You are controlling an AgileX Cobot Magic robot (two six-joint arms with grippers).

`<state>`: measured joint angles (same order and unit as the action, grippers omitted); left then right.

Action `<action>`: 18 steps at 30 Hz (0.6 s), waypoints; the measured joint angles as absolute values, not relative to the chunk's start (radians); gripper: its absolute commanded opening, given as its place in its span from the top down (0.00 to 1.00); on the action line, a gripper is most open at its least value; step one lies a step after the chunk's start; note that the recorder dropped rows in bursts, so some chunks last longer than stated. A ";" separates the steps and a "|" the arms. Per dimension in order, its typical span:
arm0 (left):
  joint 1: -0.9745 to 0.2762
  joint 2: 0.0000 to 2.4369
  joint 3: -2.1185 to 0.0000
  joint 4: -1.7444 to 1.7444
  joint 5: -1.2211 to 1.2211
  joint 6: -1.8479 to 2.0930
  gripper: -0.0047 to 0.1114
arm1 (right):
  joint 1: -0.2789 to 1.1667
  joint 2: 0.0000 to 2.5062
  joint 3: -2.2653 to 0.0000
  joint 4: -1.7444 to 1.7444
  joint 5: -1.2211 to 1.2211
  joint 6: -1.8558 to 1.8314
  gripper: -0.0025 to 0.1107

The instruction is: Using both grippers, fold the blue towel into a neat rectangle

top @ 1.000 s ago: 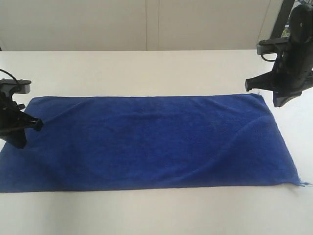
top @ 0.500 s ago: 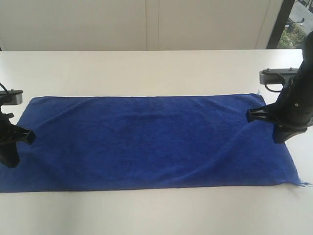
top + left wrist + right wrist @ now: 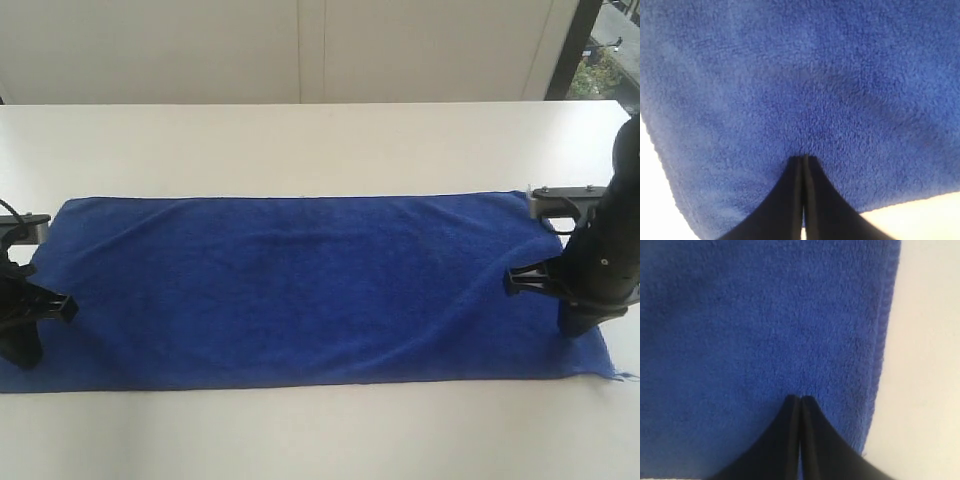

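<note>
Lying flat and spread out full length on the white table [image 3: 300, 140], the blue towel [image 3: 310, 285] has its long edges running side to side in the exterior view. Its far edge is nearly straight and its surface shows only shallow ripples. The left claw [image 3: 25, 350] sits over the towel's left short end, close to the near corner. Its wrist view shows the two black fingers [image 3: 790, 200] pressed together, with the tip at the cloth and nothing pinched between them. The right claw [image 3: 578, 325] is low over the right short end, also closed and empty. In its wrist view the tip [image 3: 800, 399] is on the pile just beside the hemmed edge, with bare table past it. A loose thread [image 3: 622, 377] trails from the near right corner. Broad bare table lies beyond the far edge, and a narrower strip runs along the near edge.
</note>
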<state>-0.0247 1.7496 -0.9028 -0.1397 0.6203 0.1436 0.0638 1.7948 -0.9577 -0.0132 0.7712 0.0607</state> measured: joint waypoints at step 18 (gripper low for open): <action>-0.025 1.750 -0.903 -0.140 0.620 0.141 0.96 | 0.064 1.820 -0.955 -0.097 0.837 0.105 0.98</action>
